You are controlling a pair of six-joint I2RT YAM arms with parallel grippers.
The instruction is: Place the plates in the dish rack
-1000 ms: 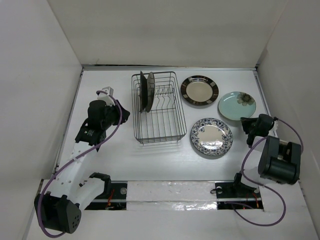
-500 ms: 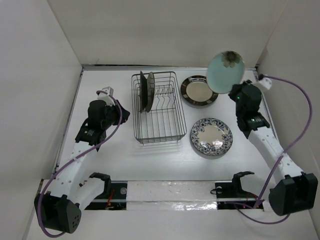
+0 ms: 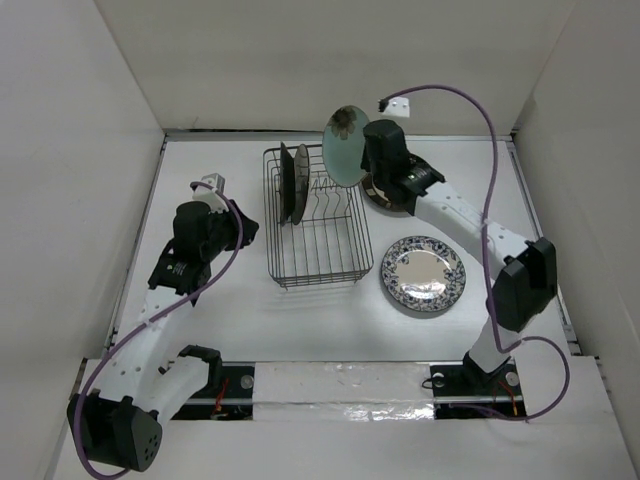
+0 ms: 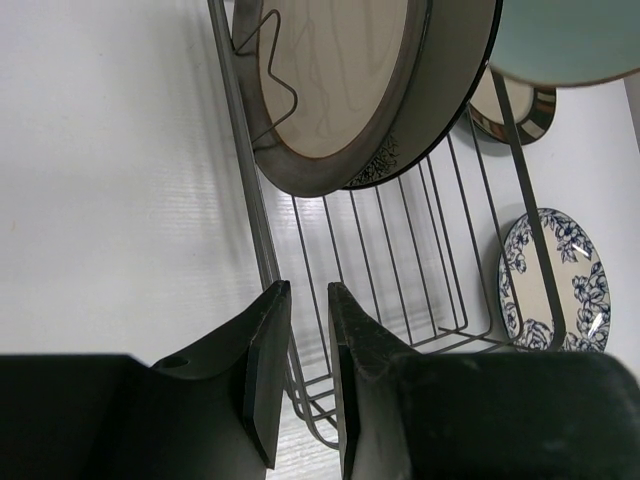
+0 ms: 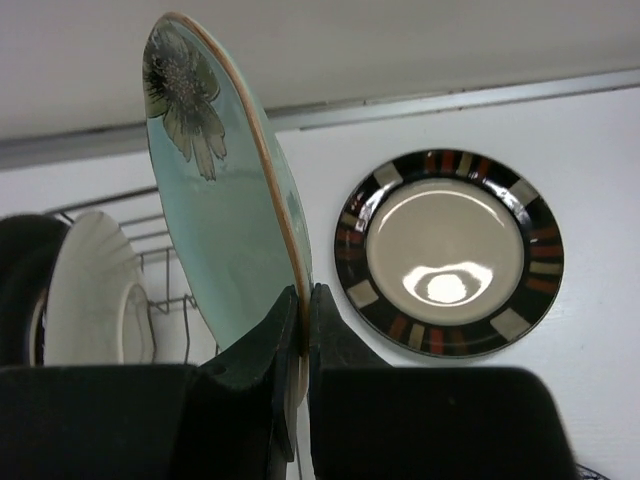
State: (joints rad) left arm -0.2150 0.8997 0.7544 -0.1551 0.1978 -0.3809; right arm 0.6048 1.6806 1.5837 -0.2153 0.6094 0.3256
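The pale teal plate [image 3: 346, 146] [image 5: 220, 215] hangs on edge above the back right corner of the dish rack [image 3: 316, 222], with my right gripper [image 3: 366, 160] [image 5: 303, 300] shut on its right rim. Two plates [image 3: 291, 181] [image 4: 335, 85] stand upright in the rack's back left slots. The black-rimmed cream plate [image 3: 388, 193] [image 5: 450, 255] lies flat under my right arm. The blue-and-white floral plate [image 3: 423, 273] [image 4: 556, 280] lies right of the rack. My left gripper [image 3: 250, 229] [image 4: 300, 300] sits at the rack's left side, fingers narrowly apart, with the rim wire showing in the gap.
White walls [image 3: 80, 150] close in the table at left, back and right. The right arm's purple cable [image 3: 470, 100] arches over the back right of the table. Both arm bases sit along the near edge.
My right gripper took the teal plate off the table at the right, lifted it on edge and carried it left to above the rack. The left arm stayed still.
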